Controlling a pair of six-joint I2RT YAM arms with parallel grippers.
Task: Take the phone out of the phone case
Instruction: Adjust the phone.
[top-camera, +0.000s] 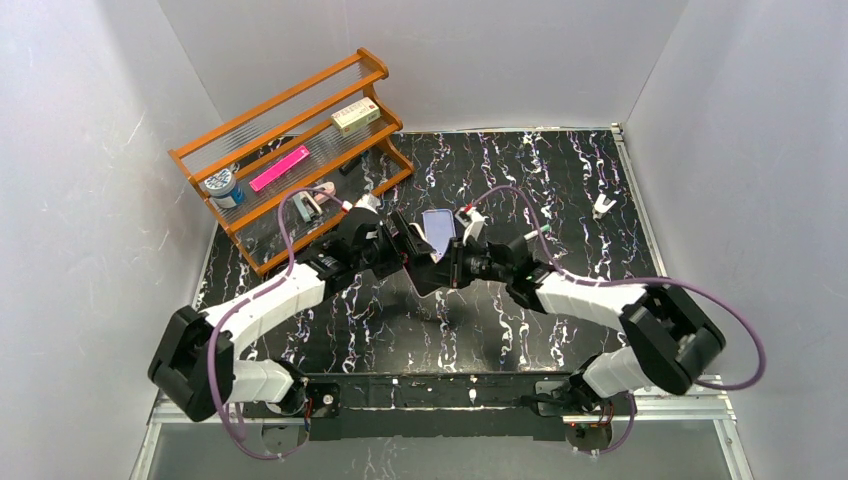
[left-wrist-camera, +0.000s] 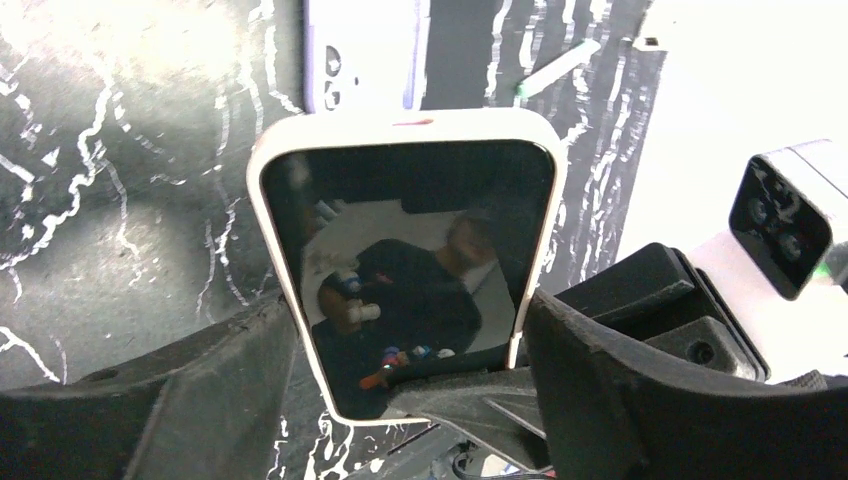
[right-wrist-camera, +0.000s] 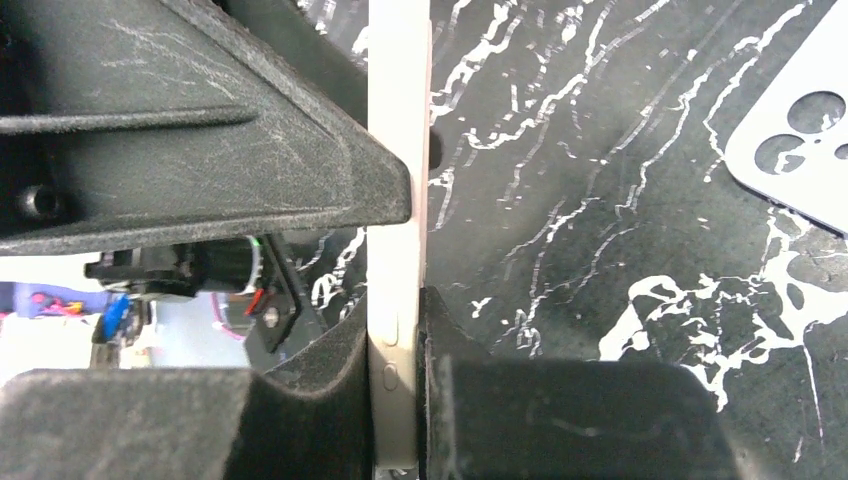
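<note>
Mid-air, the phone (left-wrist-camera: 410, 270) sat between both arms: right end effector (right-wrist-camera: 415, 245) pinched its faces tight, left end effector (left-wrist-camera: 410, 318) straddled its edges wide, grip unclear. A lavender case (right-wrist-camera: 800, 150) lay on the counter (right-wrist-camera: 600, 200). Extraction looked done; next: set phone down gently.

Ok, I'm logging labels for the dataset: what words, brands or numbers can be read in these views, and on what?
No text can be read anywhere.
Print on the box on the rack: too small to read.
The pink strip and the jar: no legible marking.
The phone screen: dark, reflections only.
</note>
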